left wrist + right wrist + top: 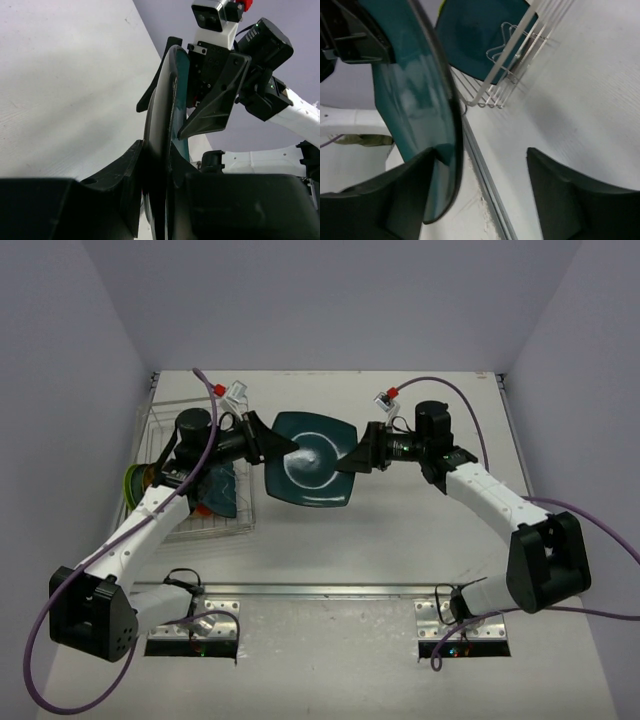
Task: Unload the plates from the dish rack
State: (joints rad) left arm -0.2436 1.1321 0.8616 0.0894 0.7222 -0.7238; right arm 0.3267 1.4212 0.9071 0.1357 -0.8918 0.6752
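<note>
A teal square plate (310,460) hangs in the air over the table's middle, tilted. My left gripper (283,448) is shut on its left rim; in the left wrist view the plate (162,115) stands edge-on, pinched between my left gripper's (160,155) jaws. My right gripper (356,460) is at the plate's right rim with its jaws wide open. In the right wrist view the plate (415,85) lies against the left finger, inside the open right gripper (480,170). The silver wire dish rack (215,525) sits at the left and holds another teal plate (222,490).
A green plate (130,482) and something orange (201,510) also sit in the rack, partly hidden by my left arm. The rack's corner (507,75) and its teal plate (480,35) show in the right wrist view. A metal strip (320,589) runs along the table's near edge.
</note>
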